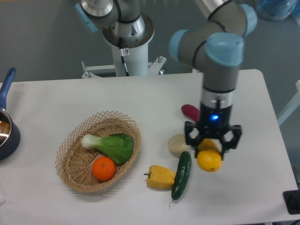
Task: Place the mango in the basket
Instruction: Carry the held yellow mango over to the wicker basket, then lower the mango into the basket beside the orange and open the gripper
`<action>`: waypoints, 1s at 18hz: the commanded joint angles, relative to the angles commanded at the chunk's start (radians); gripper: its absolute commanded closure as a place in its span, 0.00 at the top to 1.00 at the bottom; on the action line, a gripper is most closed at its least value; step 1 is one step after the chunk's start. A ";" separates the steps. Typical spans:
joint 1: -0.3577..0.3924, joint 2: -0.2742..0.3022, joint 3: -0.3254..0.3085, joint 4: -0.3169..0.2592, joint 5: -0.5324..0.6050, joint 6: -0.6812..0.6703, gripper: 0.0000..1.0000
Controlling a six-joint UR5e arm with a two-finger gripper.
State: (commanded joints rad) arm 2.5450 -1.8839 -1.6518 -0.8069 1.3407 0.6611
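The mango [209,161], a smooth yellow-orange oval fruit, sits between the black fingers of my gripper [212,146] at the right of the table. The gripper points down at a slant and is shut on the mango's upper part. The mango does not touch the table. The light tan wicker basket [70,140] lies at the left centre, well to the left of the gripper. It holds a green leafy vegetable [112,145] and a round orange [103,168].
A lumpy yellow bell pepper [160,177] and a dark green cucumber [182,174] lie between basket and gripper. A pale round vegetable [178,144] and a dark red one [190,111] sit close to the gripper. A dark blue pot [8,138] stands at the left edge.
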 joint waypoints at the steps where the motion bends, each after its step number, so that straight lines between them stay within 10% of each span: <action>1: -0.015 0.015 -0.026 0.000 0.000 0.000 0.57; 18: -0.359 0.039 -0.123 -0.003 0.000 -0.376 0.57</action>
State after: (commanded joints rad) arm 2.1860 -1.8454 -1.7748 -0.8100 1.3407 0.2856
